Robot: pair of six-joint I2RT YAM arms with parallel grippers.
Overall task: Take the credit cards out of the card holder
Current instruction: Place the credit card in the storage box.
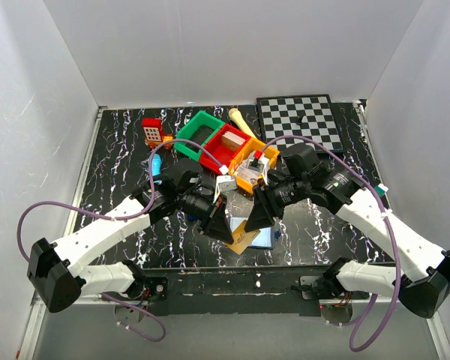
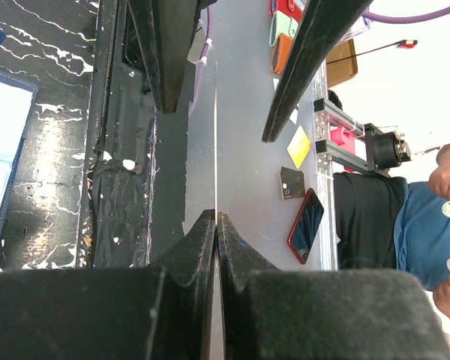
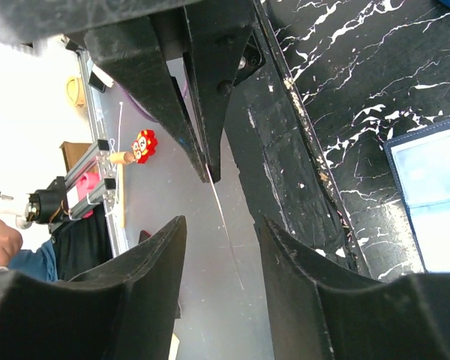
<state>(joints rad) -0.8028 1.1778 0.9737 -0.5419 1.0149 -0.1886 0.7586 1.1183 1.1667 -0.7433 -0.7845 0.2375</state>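
Nearest the table's front edge, the left gripper (image 2: 216,217) is clenched flat on a credit card (image 2: 216,135). Both wrist views show the card edge-on, as a thin bright line running out from between the pads. The right gripper (image 3: 223,221) faces it with its jaws apart, one finger on either side of the card's free end. A gap shows on both sides, so it grasps nothing yet.

In the top view a tan card-shaped corner (image 1: 242,244) shows beneath the two grippers. It is the pinched card.

Just beside it, under the right gripper, the card holder (image 1: 264,238) lies open on the marbled black table (image 1: 120,225), pale panels up inside a navy border. It is apart from both grippers.

As a judgement, the card is light, stiff and slick, and will bow a little if squeezed near one corner. It is best held on its flat faces, well in from the edge, with the pads square to it. The holder looks light and thin, likely to slide or lift when a card is pulled. It would be better pinned on a panel or held by its outer border, with cards drawn out along the pocket.

Farther back stand a green bin (image 1: 189,148) with other bins beside it, and a chessboard (image 1: 300,120) at the far right.
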